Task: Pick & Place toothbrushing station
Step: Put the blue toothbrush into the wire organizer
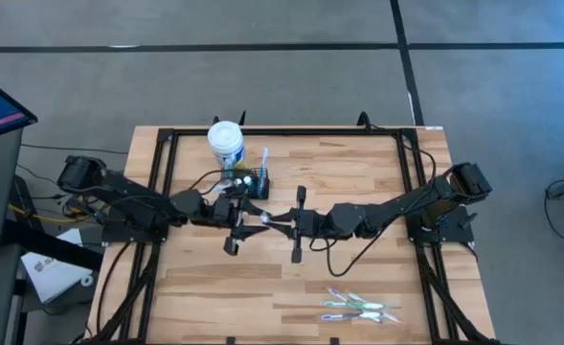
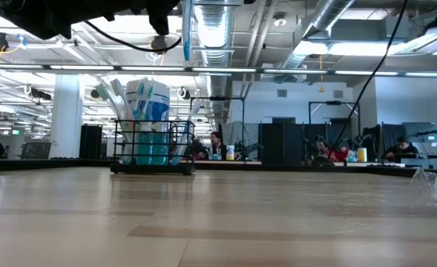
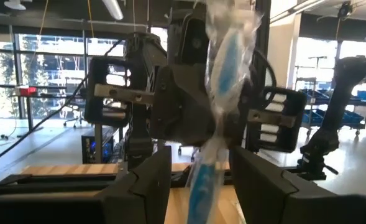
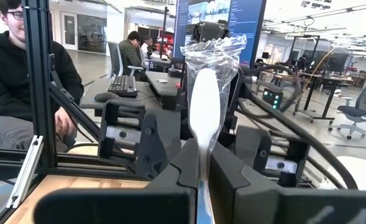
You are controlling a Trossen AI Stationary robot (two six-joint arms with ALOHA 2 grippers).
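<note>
The light wooden table (image 1: 358,182) carries, at its far left, the small black slotted caddy (image 1: 254,180), already holding some brushes beside the white blue-labelled tub (image 1: 226,144); at mid-table the right gripper (image 1: 265,219) clamps a plastic-wrapped toothbrush (image 4: 204,106); the left gripper (image 1: 246,216) stands with fingers apart around it; more wrapped toothbrushes (image 1: 360,308) wait at the near right, so I judge the work partly done.

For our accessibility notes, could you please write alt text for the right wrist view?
The right gripper is shut on a white toothbrush in a clear plastic wrapper, held upright between its dark fingers. Close behind is the left gripper, open, and a seated person in a black top at the side.
</note>
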